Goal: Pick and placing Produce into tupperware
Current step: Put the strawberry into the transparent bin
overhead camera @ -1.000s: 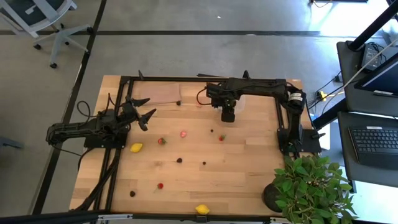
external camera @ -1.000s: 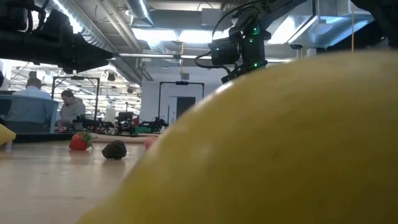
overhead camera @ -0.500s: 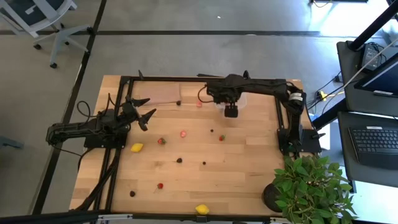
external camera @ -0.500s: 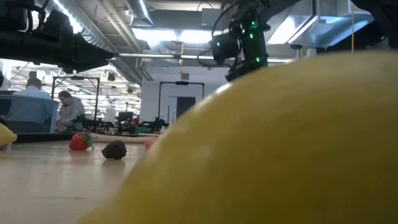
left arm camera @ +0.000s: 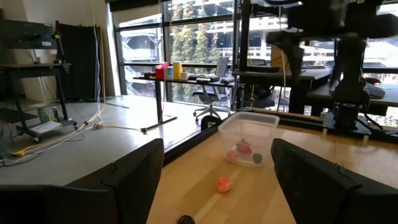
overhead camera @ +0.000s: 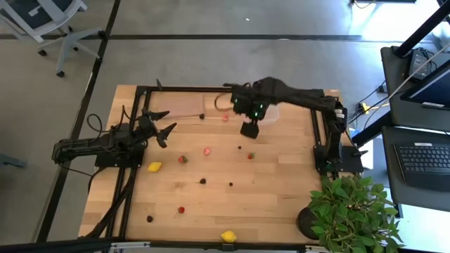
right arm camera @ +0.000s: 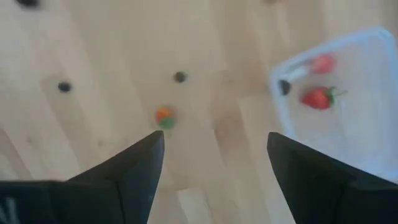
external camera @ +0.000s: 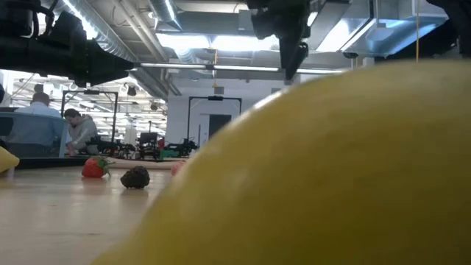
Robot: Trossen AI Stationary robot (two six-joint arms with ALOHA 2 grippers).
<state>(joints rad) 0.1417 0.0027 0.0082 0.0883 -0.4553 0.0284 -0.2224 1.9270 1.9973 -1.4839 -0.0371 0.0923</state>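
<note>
The clear tupperware (right arm camera: pixel 348 106) holds a red strawberry (right arm camera: pixel 320 98), a pink piece (right arm camera: pixel 322 62) and a dark berry (right arm camera: pixel 283 87); it also shows as the tub (left arm camera: pixel 249 130) and at the far middle (overhead camera: pixel 273 116). My right gripper (overhead camera: pixel 249 128) hangs open, high above the table, just left of the tub, with nothing between its fingers (right arm camera: pixel 140 162). Below it lie a strawberry (right arm camera: pixel 164 117) and a dark berry (right arm camera: pixel 180 77). More produce is scattered over the table, among it a lemon (overhead camera: pixel 154 166). My left gripper (overhead camera: pixel 160 124) waits open at the left.
A flat brown sheet (overhead camera: pixel 179 105) lies at the far edge. A potted plant (overhead camera: pixel 351 211) stands at the near right corner. A second lemon (external camera: pixel 331 169) at the near edge fills most of the low view. People sit in the room behind.
My right gripper has risen well above the table from low beside the tub, drifting a little toward the table's left edge and turning slightly. The produce on the table has stayed where it was.
</note>
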